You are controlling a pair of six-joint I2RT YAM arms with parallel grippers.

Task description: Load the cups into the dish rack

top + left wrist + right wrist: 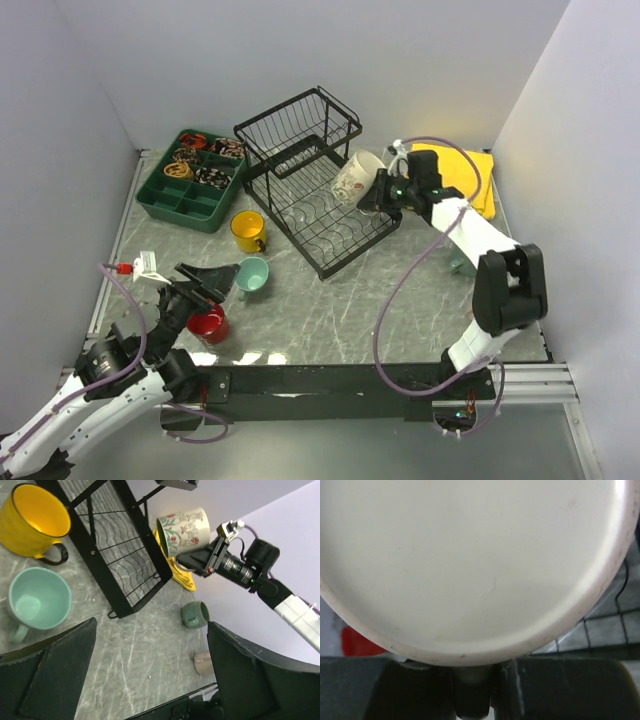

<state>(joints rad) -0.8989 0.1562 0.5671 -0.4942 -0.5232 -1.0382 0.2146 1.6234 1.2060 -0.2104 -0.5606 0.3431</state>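
The right gripper (384,193) is closed narrow on the cream mug (356,177), pinching it by its handle and holding it off the surface (330,310), tipped on its side with the mouth turned toward the dish rack (305,225). The mug hangs at the right-hand edge of the rack's flat slotted tray, just beside the wires, and whether it touches them I cannot tell. The left wrist view shows its floral print and green inside, while in the right wrist view its pale base fills nearly the whole frame. The left gripper (213,287) stands wide, holding nothing, high over the near left of the surface, with the red mug (208,324) lower down on the near side. The small teal mug (252,273) stands upright lower than the fingertips, and the yellow mug (247,230) stands upright beyond it, near the rack's left edge. The grey-green mug (195,615) sits on the surface to the right of the rack, with the pale pink mug (202,662), only partly seen, nearer the arms. A green compartment tray (175,212) lies left of the rack and a yellow cloth (470,170) lies at the back right, behind the right gripper
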